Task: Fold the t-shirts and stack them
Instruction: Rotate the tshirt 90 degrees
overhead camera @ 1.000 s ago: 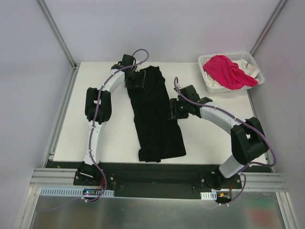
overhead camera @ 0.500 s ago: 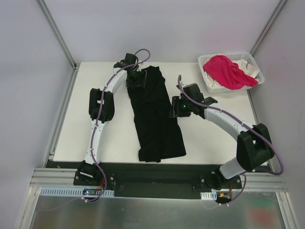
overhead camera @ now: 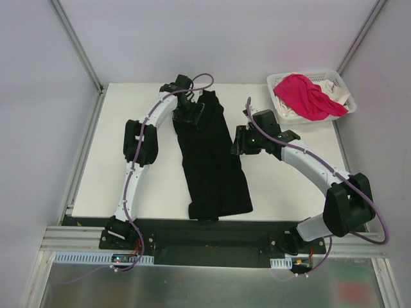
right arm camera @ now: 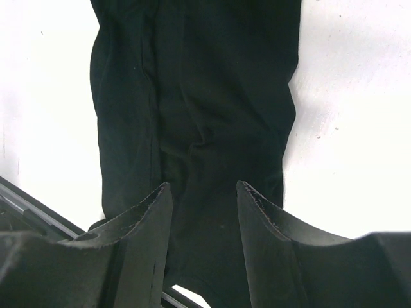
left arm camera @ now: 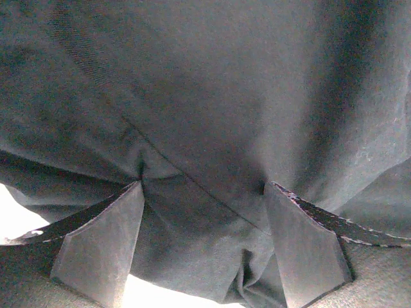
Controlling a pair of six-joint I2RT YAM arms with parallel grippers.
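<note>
Black t-shirt [overhead camera: 212,160] lies in a long rumpled strip (wider nearside); left jaws wide, right jaws narrower, both empty.

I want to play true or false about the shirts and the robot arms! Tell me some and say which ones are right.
1. The black shirt lies stretched out on the table. True.
2. The pink shirt lies on the table beside the black one. False: it is in the white basket at the far right corner.
3. Both grippers are at the black shirt. True: the left gripper is at its far end and the right gripper is at its right edge.
4. The left gripper is pinched shut. False: its fingers stand apart over the cloth.
</note>
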